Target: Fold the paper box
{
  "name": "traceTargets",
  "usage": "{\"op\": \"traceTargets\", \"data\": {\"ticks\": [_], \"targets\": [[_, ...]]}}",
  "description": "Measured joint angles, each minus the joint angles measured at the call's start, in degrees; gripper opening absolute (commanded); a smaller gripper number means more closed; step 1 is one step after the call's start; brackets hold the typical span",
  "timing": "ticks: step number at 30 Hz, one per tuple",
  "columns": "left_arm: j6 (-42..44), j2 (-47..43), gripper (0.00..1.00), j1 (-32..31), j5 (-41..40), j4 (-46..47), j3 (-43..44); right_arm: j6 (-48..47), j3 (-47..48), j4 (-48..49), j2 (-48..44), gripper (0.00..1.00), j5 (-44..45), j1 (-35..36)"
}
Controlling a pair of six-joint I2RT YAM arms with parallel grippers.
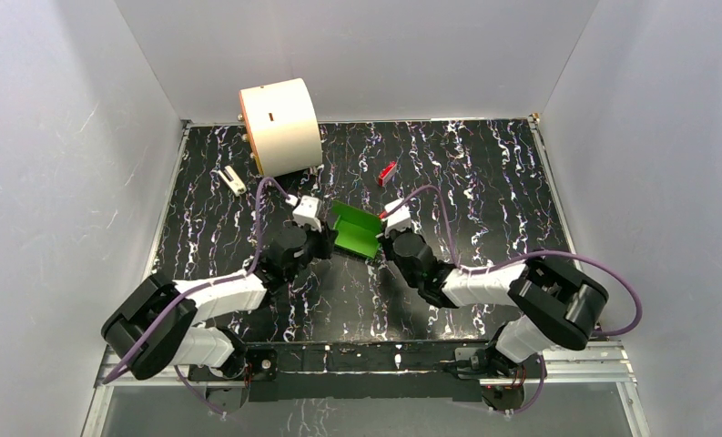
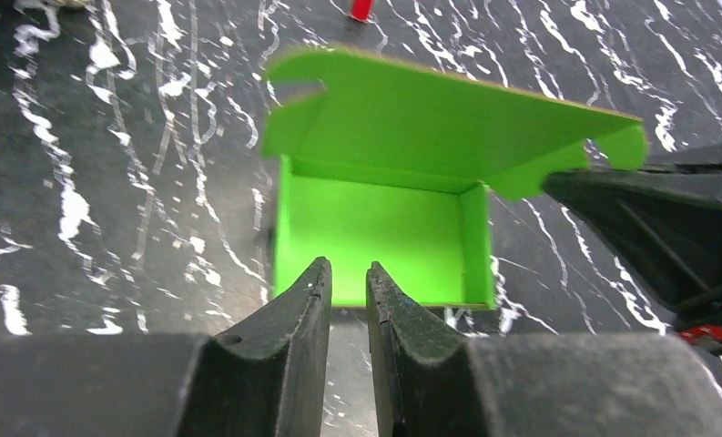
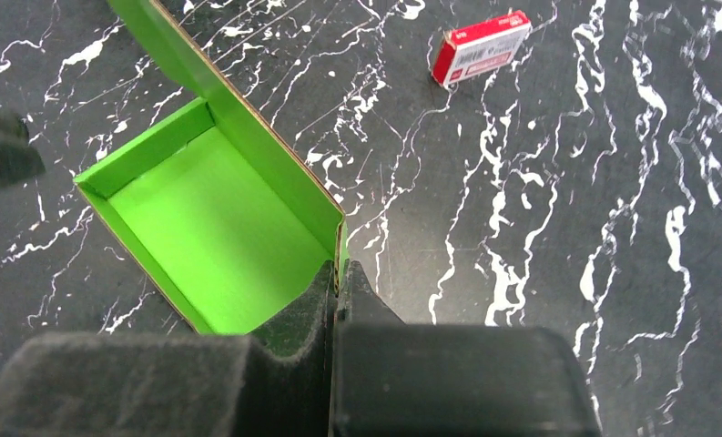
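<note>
The bright green paper box [image 1: 355,232] sits mid-table as an open tray with its lid flap raised. In the left wrist view the paper box [image 2: 384,228] faces me, lid tilted up over the tray. My left gripper [image 2: 349,269] stands slightly open just short of the near wall, with the green of the box and table below it showing in the narrow gap between its fingers. In the top view the left gripper [image 1: 325,238] is at the box's left side. My right gripper [image 3: 339,269] is shut on the paper box [image 3: 211,228], pinching its lid's side flap at the corner. From above, the right gripper [image 1: 382,238] is at the box's right edge.
A large cream cylinder [image 1: 279,126] lies at the back left. A small red block [image 1: 387,173] rests behind the box, also the red block [image 3: 481,45] in the right wrist view. A small white object [image 1: 233,179] lies at the left. White walls enclose the black marbled table [image 1: 484,191].
</note>
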Motion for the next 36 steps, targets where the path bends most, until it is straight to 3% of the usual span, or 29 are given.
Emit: {"op": "traceTargets", "data": {"ticks": [7, 13, 24, 36], "targets": [[5.7, 0.42, 0.28, 8.7, 8.7, -1.88, 2.69, -9.79, 0.11, -2.05, -2.45, 0.0, -6.69, -3.06], [9.57, 2.91, 0.31, 10.97, 15.65, -0.96, 3.61, -14.71, 2.1, -5.99, -2.47, 0.0, -14.34, -6.75], [16.81, 6.38, 0.36, 17.7, 25.88, 3.13, 3.61, -18.69, 4.39, -9.73, -2.45, 0.0, -26.75, -12.55], [23.56, 13.33, 0.37, 21.53, 36.46, 9.35, 4.98, -21.22, 7.91, -13.79, -2.32, 0.0, -33.55, -14.19]]}}
